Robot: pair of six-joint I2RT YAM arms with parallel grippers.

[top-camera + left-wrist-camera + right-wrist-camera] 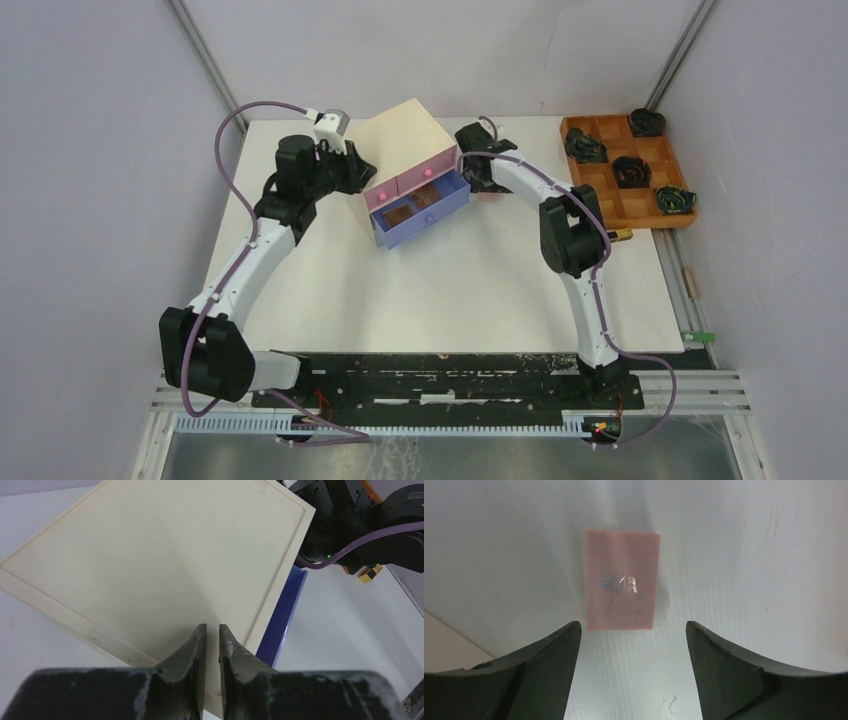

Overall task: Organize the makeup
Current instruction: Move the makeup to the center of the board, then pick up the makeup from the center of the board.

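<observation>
Risk: flat pink palette point(623, 580) lies flush on table point(480, 290); wide-spread right gripper point(631, 630) above it may skid off thin edges or push it.

Left gripper point(212, 635) fingers nearly together, empty, against chest point(405, 135).

Blue drawer point(425, 212) open, brown palettes point(415, 205) inside. Pink drawers shut.

Tray point(625, 170) holds dark coils.

Plain grey walls point(90, 150) enclose a white table point(450, 300).

Hidden beyond the left gripper point(212, 645): the chest's point(165, 555) drawer fronts. In view: brown palettes in the blue drawer point(425, 210).
</observation>
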